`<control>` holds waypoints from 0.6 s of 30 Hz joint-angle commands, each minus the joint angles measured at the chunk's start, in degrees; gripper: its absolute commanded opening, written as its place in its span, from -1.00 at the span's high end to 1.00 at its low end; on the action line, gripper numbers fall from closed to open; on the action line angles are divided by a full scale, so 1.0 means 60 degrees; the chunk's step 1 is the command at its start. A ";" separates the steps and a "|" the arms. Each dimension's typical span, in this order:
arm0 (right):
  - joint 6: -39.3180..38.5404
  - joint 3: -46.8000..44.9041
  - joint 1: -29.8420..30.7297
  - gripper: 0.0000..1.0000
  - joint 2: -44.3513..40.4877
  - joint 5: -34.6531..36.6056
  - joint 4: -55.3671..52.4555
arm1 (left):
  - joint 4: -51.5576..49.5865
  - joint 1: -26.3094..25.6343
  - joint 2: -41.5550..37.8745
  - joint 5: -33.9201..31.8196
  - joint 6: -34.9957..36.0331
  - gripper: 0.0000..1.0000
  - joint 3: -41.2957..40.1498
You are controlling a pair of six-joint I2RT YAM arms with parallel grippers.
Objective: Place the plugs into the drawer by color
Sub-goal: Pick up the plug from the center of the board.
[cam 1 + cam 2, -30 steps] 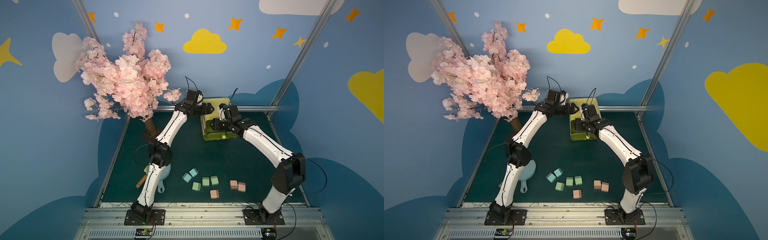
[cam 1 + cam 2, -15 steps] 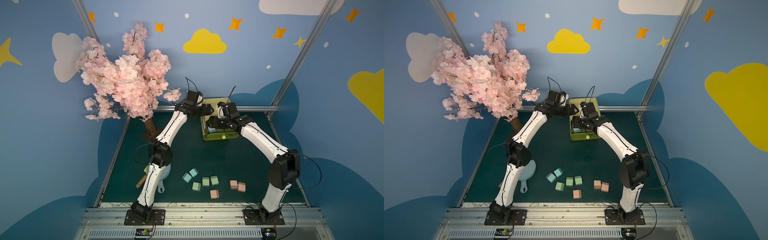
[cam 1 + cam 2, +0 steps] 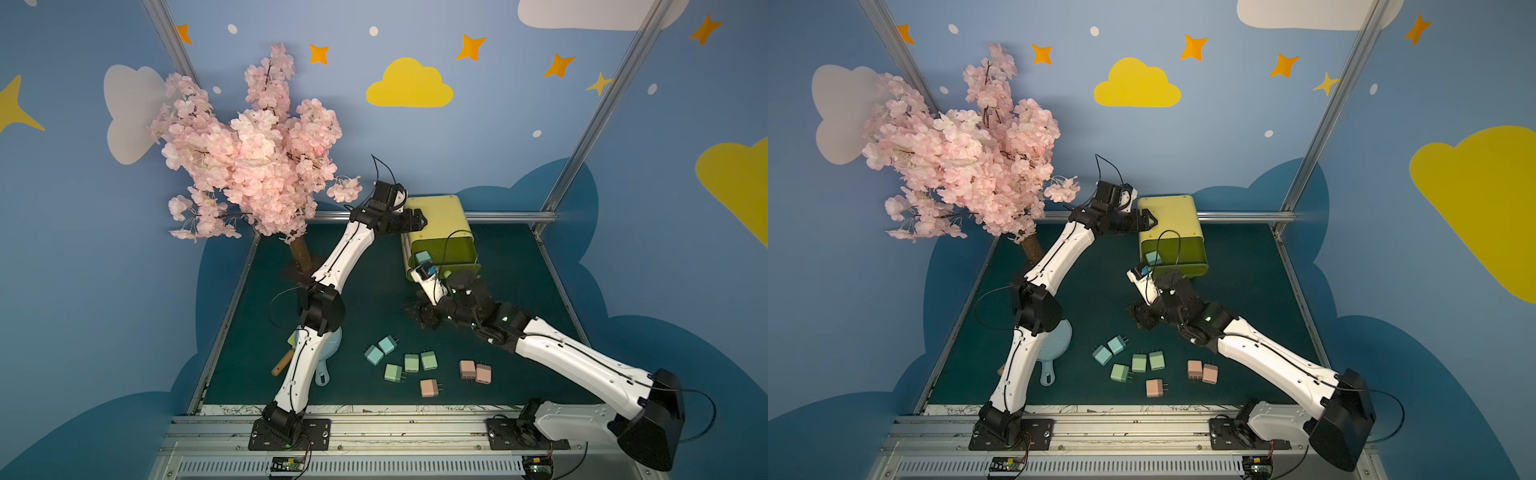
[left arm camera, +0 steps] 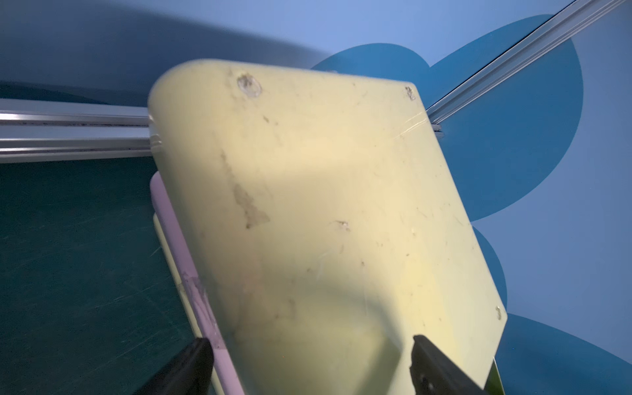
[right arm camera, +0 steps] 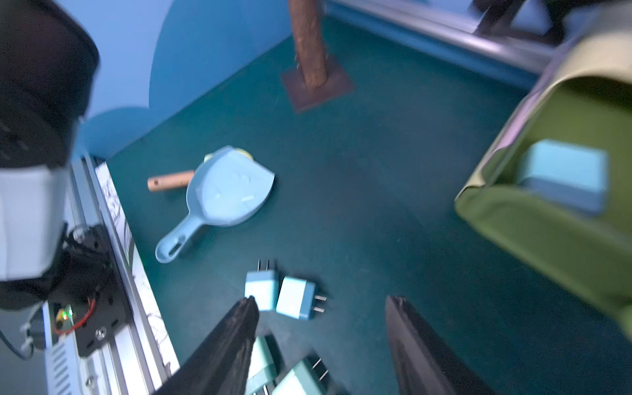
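Observation:
The yellow-green drawer point(image 3: 440, 216) stands at the back with its top drawer pulled out. One light blue plug point(image 3: 422, 257) point(image 5: 564, 174) lies inside it. On the mat near the front lie two blue plugs point(image 3: 380, 350), three green plugs point(image 3: 411, 363) and three pink plugs point(image 3: 467, 369). My left gripper point(image 3: 417, 220) point(image 4: 307, 342) sits at the chest's back left corner, jaws apart astride its top. My right gripper point(image 3: 417, 316) point(image 5: 321, 307) hangs open and empty over the mat in front of the chest, with the blue plugs point(image 5: 277, 294) just past its fingertips.
A light-blue dustpan point(image 5: 225, 188) and a wooden-handled brush point(image 5: 169, 181) lie at the front left, partly under my left arm. The blossom tree point(image 3: 249, 158) stands at the back left on a brown base point(image 5: 318, 85). Metal rails edge the mat.
My right gripper opened over the pulled-out drawer, left the blue plug inside, and drew back toward the front. The left arm has not moved.

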 commanded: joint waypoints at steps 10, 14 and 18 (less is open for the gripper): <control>-0.0214 0.0705 0.1784 -0.02 0.4112 0.0505 0.0865 | -0.0273 -0.0174 -0.0492 -0.0278 0.0284 -0.84 -0.0134; -0.0255 0.1237 0.2078 0.03 0.4806 0.0290 0.0859 | -0.0287 -0.0189 -0.0559 -0.0322 0.0348 -0.84 -0.0134; -0.0151 0.1416 0.2301 0.05 0.4983 0.0277 0.0752 | -0.0287 -0.0183 -0.0581 -0.0325 0.0352 -0.84 -0.0134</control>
